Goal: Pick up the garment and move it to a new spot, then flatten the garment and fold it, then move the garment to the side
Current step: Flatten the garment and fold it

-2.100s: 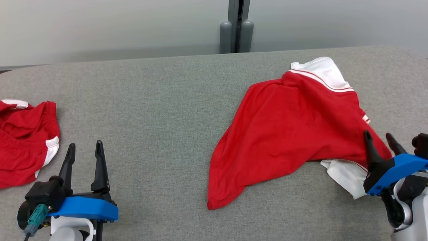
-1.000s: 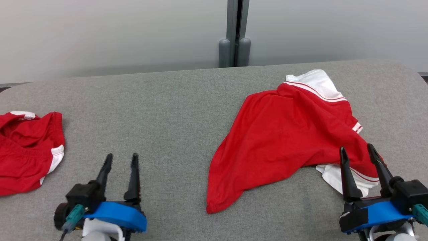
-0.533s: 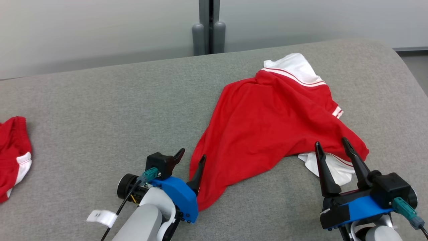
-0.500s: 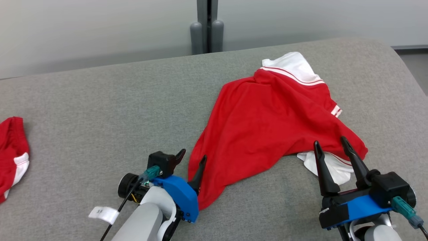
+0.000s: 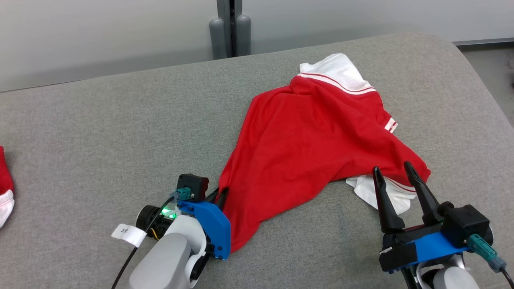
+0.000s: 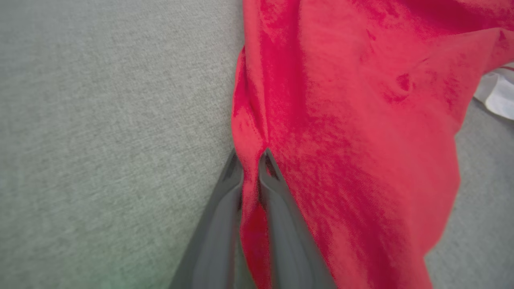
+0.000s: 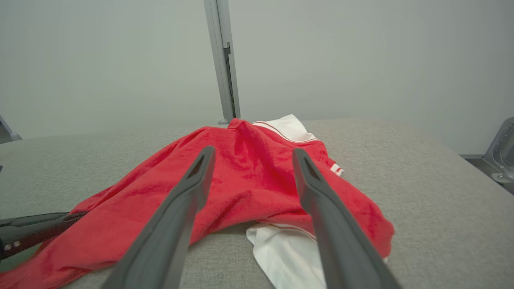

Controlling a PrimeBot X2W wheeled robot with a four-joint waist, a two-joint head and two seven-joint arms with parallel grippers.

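The garment (image 5: 313, 140) is a red shirt with white sleeves, lying crumpled on the right half of the grey table (image 5: 100, 132). My left gripper (image 5: 217, 193) is at its near left edge, fingers pinched shut on a fold of red cloth. The left wrist view shows that fold of the garment (image 6: 341, 120) squeezed between the two fingers of the left gripper (image 6: 251, 154). My right gripper (image 5: 391, 170) stands open at the near right corner, its tips over the red hem and the white sleeve. In the right wrist view the right gripper (image 7: 253, 152) frames the garment (image 7: 249, 180) without touching it.
A second red and white garment (image 5: 4, 188) lies at the table's far left edge. A grey post (image 5: 229, 28) stands behind the table against the wall. The table's rounded right edge (image 5: 482, 80) drops to the floor. A white tag (image 5: 128, 234) hangs off my left wrist.
The camera has swung to the right. My left gripper moved right to the garment's near left edge and closed on a fold of it. The right gripper stays open at the near right corner.
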